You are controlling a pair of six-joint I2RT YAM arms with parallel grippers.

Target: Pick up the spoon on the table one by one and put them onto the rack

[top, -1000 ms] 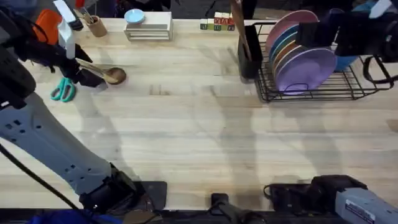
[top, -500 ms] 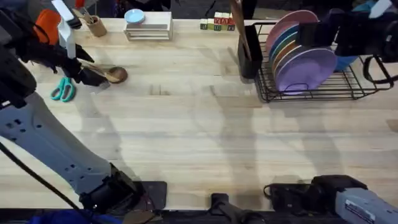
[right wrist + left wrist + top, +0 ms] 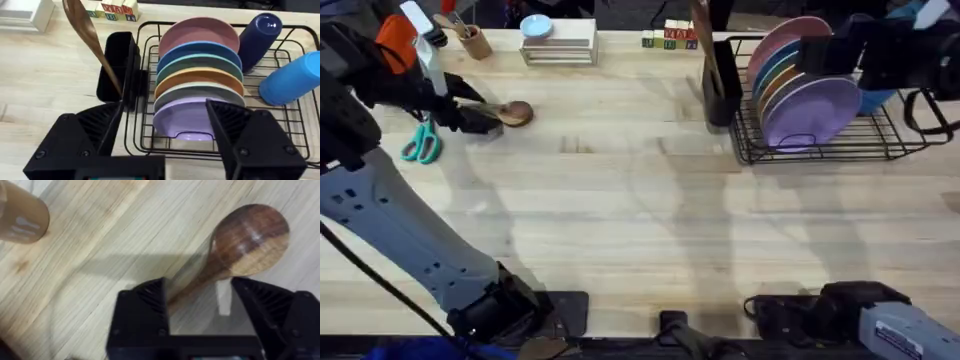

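Left arm: extended to the far left part of the large pale wooden plank table (image 3: 650, 210). Its black two-finger left gripper (image 3: 199, 302) sits low over the wooden spoon with the dark brown round bowl (image 3: 250, 237), fingers apart, one on each side of the spoon's neck where the bowl narrows into the lighter handle. The wrist view shows a gap between the spoon and the right-hand finger, so the spoon is straddled, not clamped. From above, the spoon (image 3: 513, 113) lies on the table with its bowl pointing toward the table's middle and its handle running back under the gripper (image 3: 475, 118).

Nearby items: a pair of teal-handled scissors (image 3: 421, 145) lies on the table just beside the gripper, on the nearer side. A small brown cylindrical cup (image 3: 474, 42) stands at the far edge, with a white stepped stand (image 3: 558, 45) to its right (a pale blue disc rests on top).

Rack: the black wire dish rack (image 3: 150, 135) stands at the far right, holding a row of upright coloured plates (image 3: 197, 85). Its black rectangular utensil caddy (image 3: 115, 67) has a brown wooden utensil (image 3: 87, 35) leaning in it.

Right arm: the right gripper (image 3: 162, 127) hangs above the rack, fingers wide apart and holding nothing.
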